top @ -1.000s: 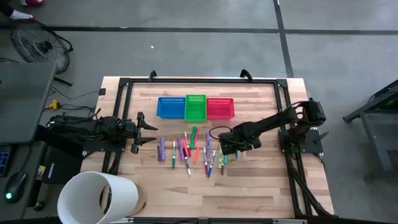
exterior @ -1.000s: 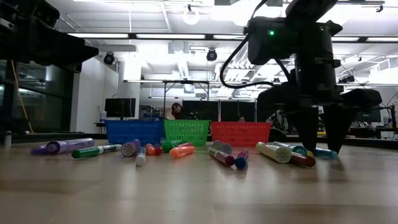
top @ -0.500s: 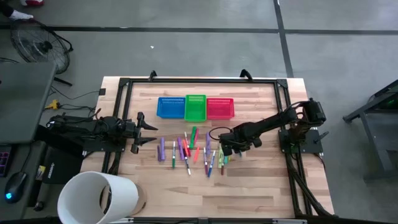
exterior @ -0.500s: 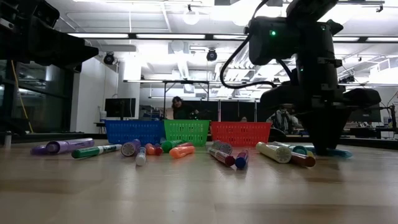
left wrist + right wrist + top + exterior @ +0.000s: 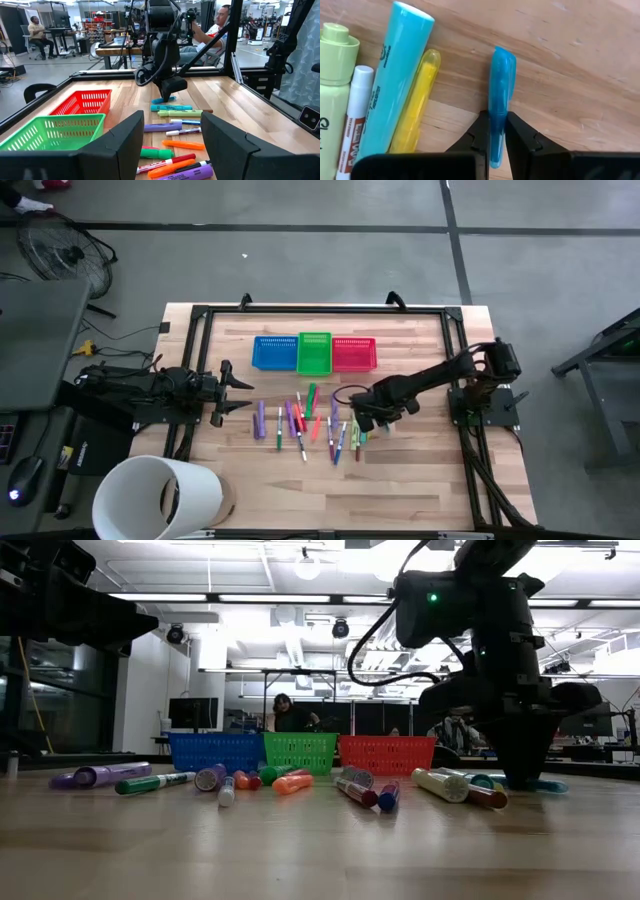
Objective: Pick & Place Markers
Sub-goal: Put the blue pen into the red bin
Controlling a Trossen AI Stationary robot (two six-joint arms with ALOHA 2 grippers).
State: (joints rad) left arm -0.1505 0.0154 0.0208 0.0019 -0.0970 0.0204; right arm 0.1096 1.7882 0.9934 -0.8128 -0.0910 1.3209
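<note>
Several markers (image 5: 305, 422) lie loose on the wooden table, among them a fat cyan one (image 5: 390, 85), a yellow one (image 5: 415, 107) and a pale green one (image 5: 332, 85). My right gripper (image 5: 362, 420) points down at the right end of the group, shut on a small blue marker (image 5: 501, 85), which also shows in the low view (image 5: 545, 785). My left gripper (image 5: 238, 392) waits open at the table's left, level, with nothing between its fingers (image 5: 120, 145). My right gripper pinches the small blue marker's two long sides (image 5: 498, 112) between its two fingers (image 5: 481, 131), toward one end of the marker. The fingers come from above, pointing down, and stand across the marker. The marker lies flat on the table, its other end sticking out past the fingers.
A blue basket (image 5: 274, 352), a green basket (image 5: 314, 352) and a red basket (image 5: 354, 353) stand side by side at the table's far edge. A white cylinder (image 5: 160, 498) stands off the near left corner. A black frame rail (image 5: 325, 310) borders the table.
My right gripper has shut its fingers on the small blue marker while staying over the same spot. The marker still lies on the table.
</note>
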